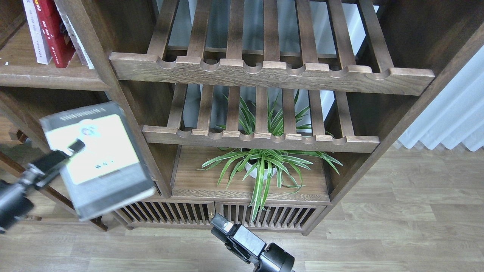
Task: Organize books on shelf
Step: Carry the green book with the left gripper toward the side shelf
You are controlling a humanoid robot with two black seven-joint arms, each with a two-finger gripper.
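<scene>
My left gripper (73, 147) is shut on the thick black-and-lime-green book (102, 162). It holds the book by its left edge, cover up and blurred, in front of the left part of the bookcase and below the dark-brown plank shelf (49, 77). On that shelf, at the top left, stand a pale white book (36, 36) and a red book (55, 36), with another pale book (77, 39) leaning beside them. My right gripper (222, 226) is low at the bottom centre, apart from the book and empty. Its fingers cannot be told apart.
Two slatted racks with scalloped front rails (264, 71) fill the middle of the bookcase. A potted spider plant (261, 166) stands on the low board under them. An upright post (113, 87) separates the book shelf from the racks. There is wood floor in front and a white curtain (453, 117) at the right.
</scene>
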